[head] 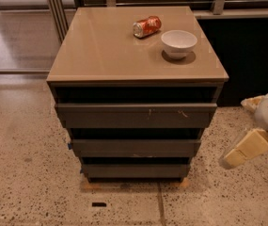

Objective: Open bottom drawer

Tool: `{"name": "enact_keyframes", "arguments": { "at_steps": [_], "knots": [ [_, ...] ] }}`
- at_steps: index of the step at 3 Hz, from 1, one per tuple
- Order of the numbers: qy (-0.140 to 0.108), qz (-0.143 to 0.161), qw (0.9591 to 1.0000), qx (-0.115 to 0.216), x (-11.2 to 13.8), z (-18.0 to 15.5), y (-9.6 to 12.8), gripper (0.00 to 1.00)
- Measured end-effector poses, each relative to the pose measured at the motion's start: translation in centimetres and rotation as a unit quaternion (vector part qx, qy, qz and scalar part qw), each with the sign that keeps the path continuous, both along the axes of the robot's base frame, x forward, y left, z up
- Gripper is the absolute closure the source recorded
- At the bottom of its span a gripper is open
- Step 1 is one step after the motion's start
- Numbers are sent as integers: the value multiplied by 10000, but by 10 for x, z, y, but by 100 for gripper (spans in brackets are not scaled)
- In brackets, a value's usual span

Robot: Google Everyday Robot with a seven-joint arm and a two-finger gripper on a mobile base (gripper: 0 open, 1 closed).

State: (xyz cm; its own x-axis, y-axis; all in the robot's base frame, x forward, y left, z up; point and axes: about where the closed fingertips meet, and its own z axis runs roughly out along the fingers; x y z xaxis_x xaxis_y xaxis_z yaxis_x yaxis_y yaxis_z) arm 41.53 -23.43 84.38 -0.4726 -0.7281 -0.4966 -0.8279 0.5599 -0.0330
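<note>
Jaws on my gripper [240, 132] stand spread apart with nothing between them, low at the right edge of the view, well apart from the cabinet and not touching it. I judge that I hold it out there, released, because the pull has not begun and the handleless fronts need a clear approach. My target, the bottom drawer [136, 170], is the narrowest of the three fronts, just above the floor [35, 173], and it looks pushed in; what lies inside it is hidden. Above it sit the middle drawer [136, 147] and the scratched top drawer [136, 115], both shut and flush with it, so I expect to have to reach down past them. On the desk [100, 51], a white bowl [178, 42] looks empty, and a red can [146, 26] lies on its side near it.
</note>
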Motion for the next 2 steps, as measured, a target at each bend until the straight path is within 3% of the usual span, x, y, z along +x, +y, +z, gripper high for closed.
{"name": "enact_keyframes", "arguments": {
  "at_steps": [1,2],
  "knots": [
    [-18,-429,9926,1135,18,-61,12,0],
    [-272,-747,9865,1432,41,-66,11,0]
  ]
}}
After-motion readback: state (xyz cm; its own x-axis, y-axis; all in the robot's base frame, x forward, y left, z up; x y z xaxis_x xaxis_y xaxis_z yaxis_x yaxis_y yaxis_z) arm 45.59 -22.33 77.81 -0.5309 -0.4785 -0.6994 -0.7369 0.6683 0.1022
